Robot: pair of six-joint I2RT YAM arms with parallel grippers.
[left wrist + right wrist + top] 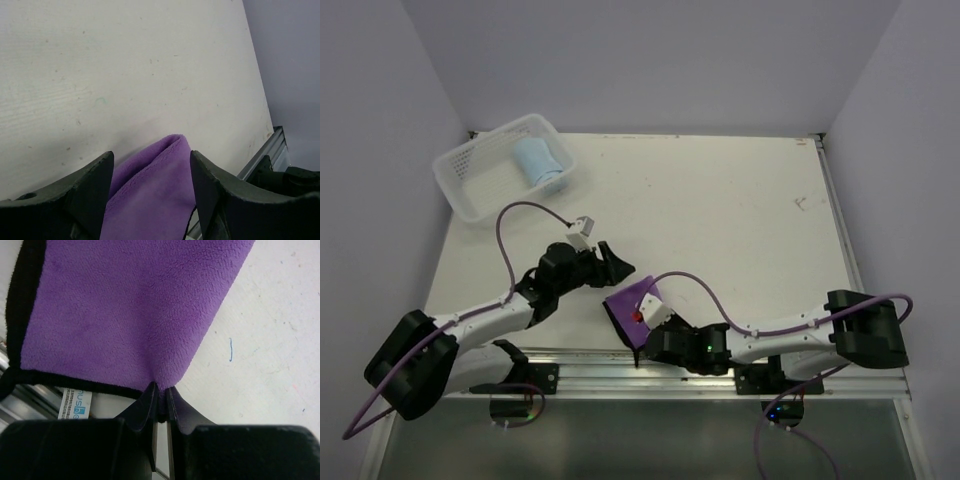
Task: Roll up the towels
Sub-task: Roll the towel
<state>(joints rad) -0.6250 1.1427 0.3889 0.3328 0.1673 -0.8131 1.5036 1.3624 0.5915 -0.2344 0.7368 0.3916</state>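
Pinching the near edge of the purple towel (130,315), the right gripper (160,390) has its jaws all but closed, with a thin fold of cloth nipped between the tips. The right wrist view shows this grip, and it also shows the towel's black border (15,315) and a white label (75,405) beside the fingers. From overhead, the right gripper (640,348) is mostly hidden under its own wrist. The purple towel (632,300) lies on the table (720,220) just ahead of it, between the two grippers. The left gripper (617,262) sits at the towel's far side. In the left wrist view the left gripper (151,157) stands wide open, holding nothing. A rounded purple fold (155,200) rises between its fingers (95,185); I cannot tell whether they touch it. Only the overhead view shows the light blue towel (538,165). It lies rolled in the white basket (470,190), well beyond the left gripper.
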